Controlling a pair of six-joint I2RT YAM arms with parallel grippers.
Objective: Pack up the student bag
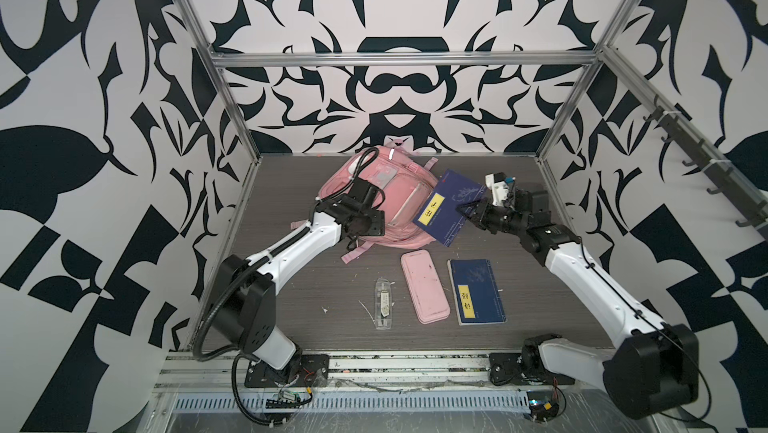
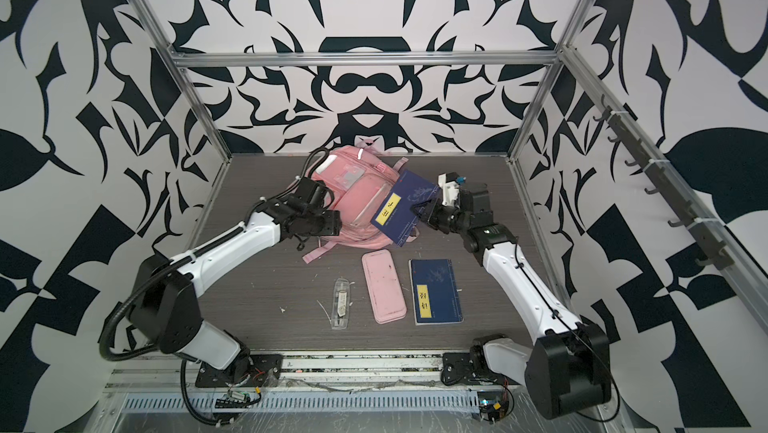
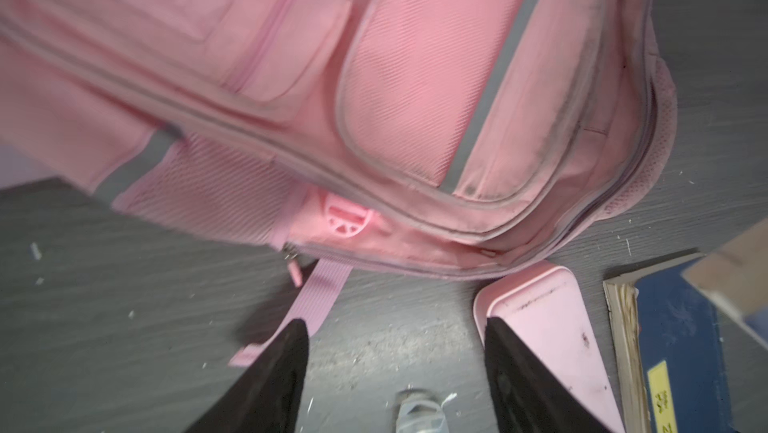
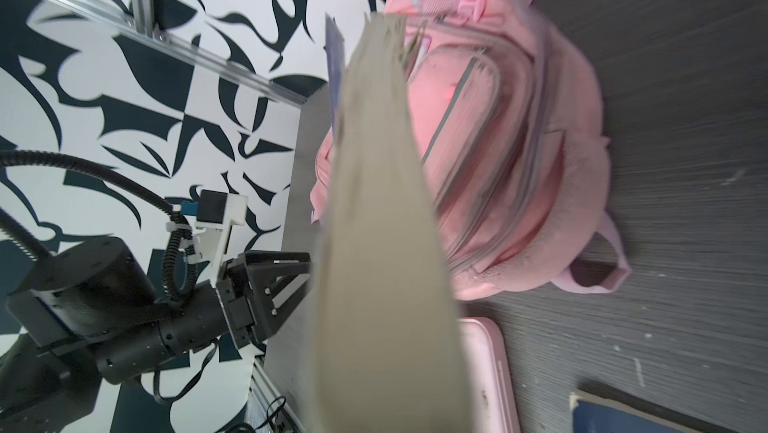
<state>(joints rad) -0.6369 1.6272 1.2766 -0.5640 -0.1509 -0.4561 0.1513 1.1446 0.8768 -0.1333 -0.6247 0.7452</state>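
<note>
Centrally, student bag (image 1: 386, 202) lay slumped by the far edge of the desk (image 1: 291, 285), blue book (image 1: 449, 202) tilted over its right side, pinched in the right gripper (image 1: 460, 209), left gripper (image 3: 395, 323) spread empty above its near-left side, pencil case (image 1: 424, 287) nearer the front edge.

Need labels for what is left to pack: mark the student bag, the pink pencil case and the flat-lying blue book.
student bag (image 1: 401, 202): in a top view, on its front pocket.
pink pencil case (image 1: 424, 286): in a top view, middle of its lid.
flat blue book (image 1: 480, 285): in a top view, on its cover.
</note>
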